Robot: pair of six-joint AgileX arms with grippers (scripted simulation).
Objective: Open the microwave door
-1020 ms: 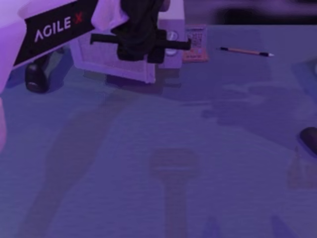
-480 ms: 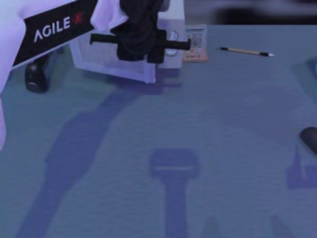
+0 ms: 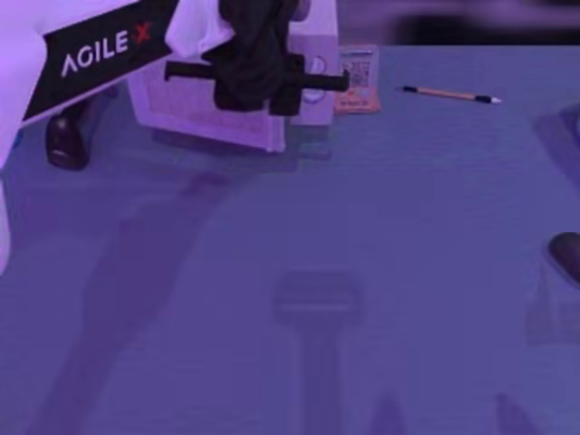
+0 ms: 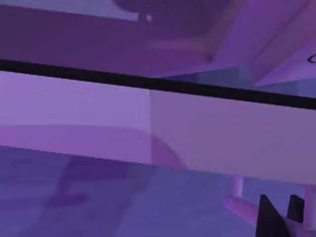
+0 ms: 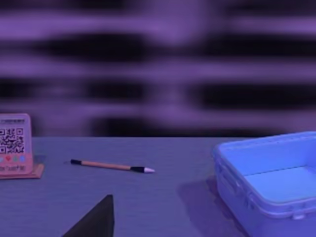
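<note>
Beside microwave door (image 3: 217, 113) edge, left tool (image 3: 256, 80).

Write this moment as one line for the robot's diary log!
left end effector: at microwave door | microwave: door slightly ajar | right arm: parked at table's right edge | pencil, QR sign: untouched

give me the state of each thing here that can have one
microwave door: swung partly open
left gripper: at the microwave front, above the door
right gripper: parked at the table's right edge
plastic box: open, no lid on
pencil: lying flat
QR sign: upright
</note>
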